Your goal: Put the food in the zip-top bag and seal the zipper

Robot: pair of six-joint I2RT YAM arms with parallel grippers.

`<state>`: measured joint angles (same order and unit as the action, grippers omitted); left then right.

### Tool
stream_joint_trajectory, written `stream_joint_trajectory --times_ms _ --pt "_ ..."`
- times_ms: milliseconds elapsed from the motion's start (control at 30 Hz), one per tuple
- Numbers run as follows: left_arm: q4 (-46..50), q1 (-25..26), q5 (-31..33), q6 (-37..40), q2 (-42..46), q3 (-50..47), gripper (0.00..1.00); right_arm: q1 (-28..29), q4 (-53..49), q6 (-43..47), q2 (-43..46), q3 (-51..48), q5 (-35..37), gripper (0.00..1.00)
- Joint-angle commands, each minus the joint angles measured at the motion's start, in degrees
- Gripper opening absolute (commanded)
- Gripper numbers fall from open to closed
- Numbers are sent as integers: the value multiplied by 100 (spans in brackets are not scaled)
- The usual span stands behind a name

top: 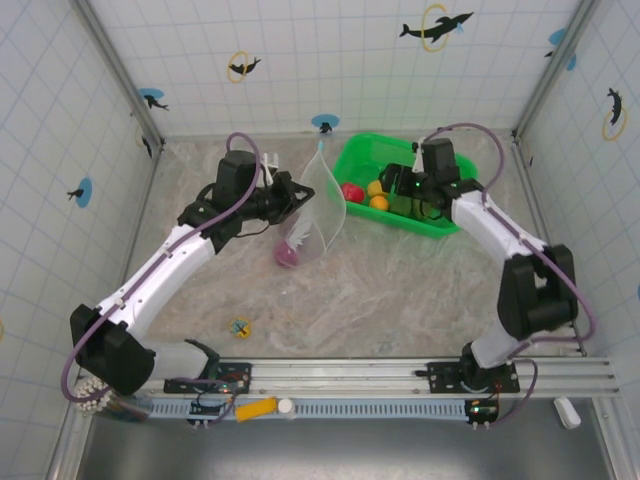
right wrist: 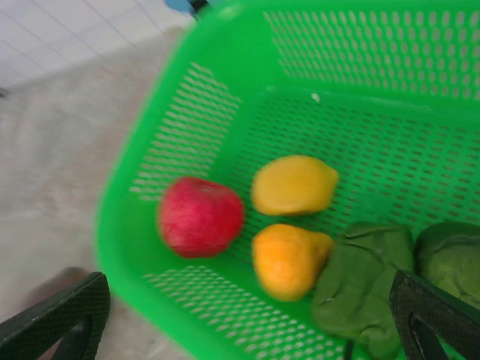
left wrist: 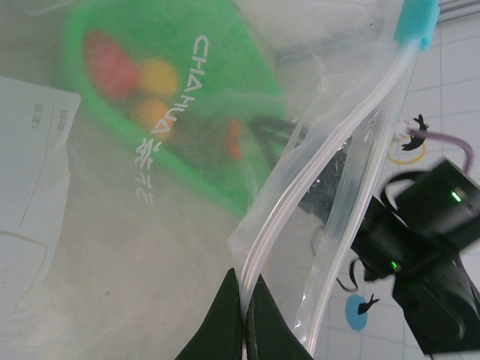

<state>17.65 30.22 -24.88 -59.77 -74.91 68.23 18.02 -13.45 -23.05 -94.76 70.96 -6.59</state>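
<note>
Top view first: the left gripper (top: 290, 200) holds the clear, crinkly plastic zip-top bag (top: 322, 205) upright mid-table. One purple toy piece (top: 288, 255) sits low inside the bag, at its 7 o'clock. At 3 o'clock from the bag is the green plastic mesh basket (top: 360, 152), with the right gripper (top: 405, 190) hovering over it.

Over to the left wrist. The black fingers (left wrist: 225, 315) are pressed together on the bag's edge, pinching one side of the thin clear zipper strip (left wrist: 360, 120). The other track stands apart from it, so the mouth looks open. A blue end tab (left wrist: 416, 21) is up at 1 o'clock and a white rectangular label (left wrist: 30, 172) at 9.

Right wrist now: the fingers (right wrist: 56, 322) are spread wide, with nothing between them. Below lie a red toy apple (right wrist: 200, 216), a yellow toy lemon (right wrist: 294, 184) and an orange toy fruit (right wrist: 289, 259), with green leafy toy pieces (right wrist: 364, 292) at 4 o'clock.

Now the risks. A single pinch on slick film could slip, or the mouth could sag shut, and a dropped piece would then bounce off onto the table. The orange and green pieces touch, so a descent there could nudge one away or grab two. Food pushed against the held edge could tug the strip free.
</note>
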Motion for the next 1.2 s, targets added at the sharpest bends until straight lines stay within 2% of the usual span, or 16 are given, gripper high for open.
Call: stream_joint_trajectory --times_ms 0,100,200,367,600,867,1167 --pt "69 -32 -29 232 41 -74 0 13 -426 682 -848 866 404 96" --pt "26 -38 -112 283 -27 -151 0 -7 -681 875 -1573 1451 402 92" --pt "34 -57 -165 328 -91 -178 0 17 -515 1023 -2029 1725 364 91" --pt "73 -83 -227 395 -146 -159 0 45 -961 1100 -2814 2474 343 87" --pt "-62 -85 -333 361 -231 -310 0 189 -911 1145 -3214 2531 380 82" --pt "-104 -80 -310 290 -234 -310 0 135 -743 1115 -3137 2259 543 65" --pt "-51 -80 -187 244 -177 -214 0 -62 -301 1000 -2282 2028 472 63"
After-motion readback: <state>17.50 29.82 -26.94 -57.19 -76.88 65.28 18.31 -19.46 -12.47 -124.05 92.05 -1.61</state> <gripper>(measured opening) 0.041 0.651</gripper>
